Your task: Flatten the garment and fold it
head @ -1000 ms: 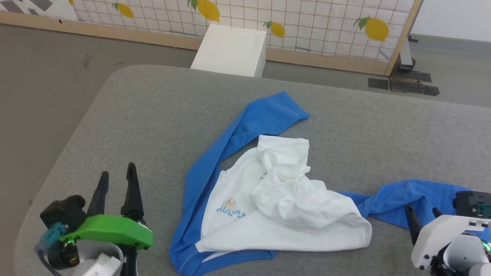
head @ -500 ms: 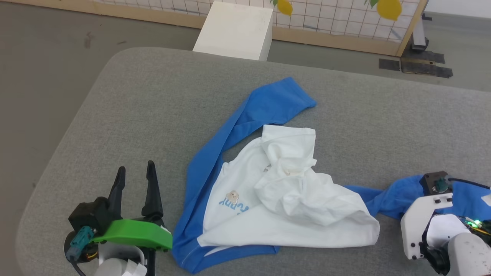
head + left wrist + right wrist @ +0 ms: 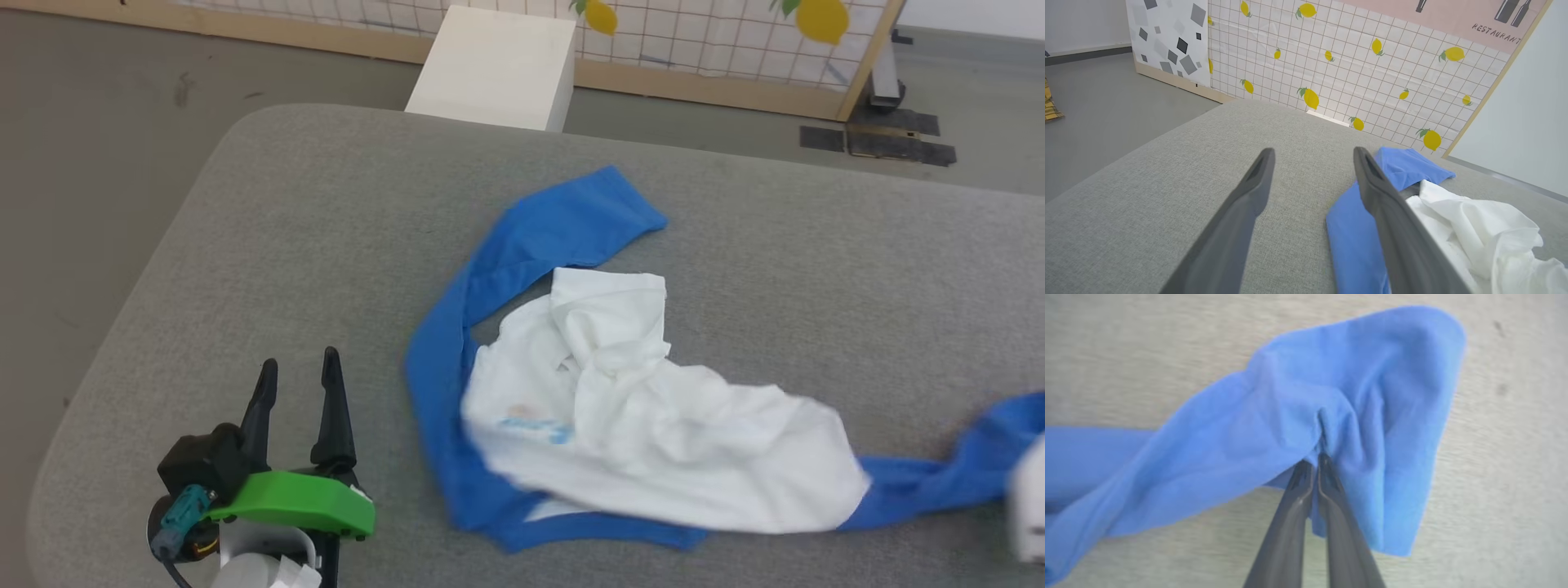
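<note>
Garment (image 3: 637,425) lies crumpled, white body bunched; right claw (image 3: 1315,458) pinches blue sleeve (image 3: 1331,396), left claw (image 3: 299,359) apart.

Garment (image 3: 653,425): crumpled white body, blue sleeves splayed, lying on grey surface.

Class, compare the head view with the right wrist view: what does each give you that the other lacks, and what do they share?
Head view: the white body of the garment, the open left pincer, a white box. Right wrist view: the right pincer shut on a bunched blue sleeve. Both: blue sleeve cloth and the grey cushion.
</note>
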Motion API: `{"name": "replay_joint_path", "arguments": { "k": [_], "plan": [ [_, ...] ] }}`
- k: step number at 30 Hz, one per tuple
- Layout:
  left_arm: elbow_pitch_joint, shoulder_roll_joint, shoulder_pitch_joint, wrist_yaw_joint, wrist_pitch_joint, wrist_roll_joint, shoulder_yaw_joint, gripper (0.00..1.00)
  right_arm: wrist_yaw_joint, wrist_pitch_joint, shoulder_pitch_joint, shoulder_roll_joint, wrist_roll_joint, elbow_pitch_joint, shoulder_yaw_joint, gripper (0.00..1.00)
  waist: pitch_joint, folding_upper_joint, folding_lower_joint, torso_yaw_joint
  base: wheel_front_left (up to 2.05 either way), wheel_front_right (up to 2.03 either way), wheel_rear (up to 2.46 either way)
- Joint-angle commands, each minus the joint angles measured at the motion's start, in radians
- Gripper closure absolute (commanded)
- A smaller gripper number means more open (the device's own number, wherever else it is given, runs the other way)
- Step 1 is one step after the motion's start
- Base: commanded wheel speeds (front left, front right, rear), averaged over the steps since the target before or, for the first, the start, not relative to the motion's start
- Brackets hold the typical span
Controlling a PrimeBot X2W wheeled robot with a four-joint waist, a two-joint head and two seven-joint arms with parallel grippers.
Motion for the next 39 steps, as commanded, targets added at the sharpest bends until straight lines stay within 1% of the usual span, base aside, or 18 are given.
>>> {"name": "replay_joint_path", "arguments": {
  "k": [1,3,5,7,8,9,11,13,16,19,22,24,27,34,37,38,39],
  "plan": [
    [0.006,-0.006,-0.012,-0.009,-0.005,0.004,0.002,0.0,-0.002,0.004,0.012,-0.019,-0.009,-0.009,-0.056,1.0,-0.003,0.0,0.0,-0.01,0.0,0.0,0.0],
    [0.018,-0.008,-0.013,-0.014,-0.005,0.003,-0.001,0.0,-0.002,0.007,0.019,-0.025,-0.029,-0.015,-0.135,1.0,-0.006,0.0,0.0,-0.017,0.0,0.0,0.0],
    [0.032,-0.009,-0.014,-0.019,-0.005,-0.002,-0.004,0.0,-0.002,0.013,0.021,-0.012,-0.046,-0.016,-0.191,1.0,-0.01,0.0,0.0,-0.025,0.0,0.0,0.0],
    [0.041,-0.01,-0.015,-0.021,-0.005,-0.005,-0.005,0.0,-0.002,0.008,0.019,0.008,-0.061,-0.022,-0.213,1.0,-0.014,0.0,0.0,-0.032,0.0,0.0,0.0],
    [0.048,-0.01,-0.016,-0.022,-0.003,-0.007,-0.007,0.0,-0.002,0.005,0.021,0.022,-0.058,-0.027,-0.216,0.68,-0.017,0.0,0.0,-0.035,0.0,0.0,0.0],
    [0.054,-0.011,-0.018,-0.024,-0.002,-0.01,-0.008,0.0,-0.002,-0.006,0.021,0.034,-0.051,-0.039,-0.212,0.0,-0.02,0.0,0.0,-0.039,0.0,0.0,0.0],
    [0.061,-0.012,-0.021,-0.027,0.005,-0.017,-0.012,0.0,-0.002,-0.04,0.011,0.069,-0.014,-0.077,-0.218,0.0,-0.023,0.0,0.0,-0.046,0.0,0.0,0.0],
    [0.066,-0.012,-0.025,-0.029,0.007,-0.021,-0.013,0.0,-0.002,-0.087,0.006,0.1,0.031,-0.133,-0.204,0.0,-0.031,0.0,0.0,-0.052,0.0,0.0,0.0],
    [0.069,-0.011,-0.028,-0.028,0.007,-0.023,-0.014,0.0,-0.002,-0.135,0.014,0.134,0.097,-0.223,-0.134,0.0,-0.035,0.0,0.0,-0.058,0.0,0.0,0.0],
    [0.071,-0.011,-0.033,-0.028,0.006,-0.022,-0.017,0.0,-0.002,-0.16,0.035,0.123,0.13,-0.291,-0.015,0.0,-0.034,0.0,0.0,-0.061,0.0,0.0,0.0],
    [0.069,-0.011,-0.036,-0.029,0.005,-0.02,-0.021,0.0,-0.002,-0.152,0.036,0.092,0.13,-0.305,0.11,0.0,-0.028,0.0,0.0,-0.058,0.0,0.0,0.0],
    [0.067,-0.011,-0.038,-0.031,0.005,-0.019,-0.024,0.0,-0.002,-0.134,0.018,0.056,0.106,-0.288,0.196,0.0,-0.021,0.0,0.0,-0.049,0.0,0.0,0.0],
    [0.067,-0.011,-0.046,-0.033,0.005,-0.019,-0.03,0.0,-0.002,-0.104,-0.036,0.025,0.087,-0.234,0.298,0.0,-0.006,0.0,0.0,-0.031,0.0,0.0,0.0],
    [0.07,-0.021,-0.064,-0.033,0.003,-0.023,-0.041,0.0,-0.002,-0.074,-0.169,0.0,0.006,-0.04,0.389,0.0,0.037,0.0,0.0,0.029,0.0,0.0,0.0],
    [0.074,-0.026,-0.069,-0.033,0.002,-0.026,-0.045,0.0,-0.002,-0.081,-0.202,-0.004,0.007,0.022,0.434,0.0,0.054,0.0,0.0,0.053,0.0,0.0,0.0],
    [0.079,-0.029,-0.071,-0.034,0.0,-0.028,-0.048,0.0,-0.002,-0.073,-0.219,-0.021,0.029,0.074,0.499,0.0,0.067,0.0,0.0,0.073,0.0,0.0,0.0],
    [0.08,-0.03,-0.072,-0.034,0.0,-0.028,-0.048,0.0,-0.002,-0.069,-0.222,-0.027,0.039,0.085,0.514,0.0,0.071,0.0,0.0,0.078,0.0,0.0,0.0]
  ]
}}
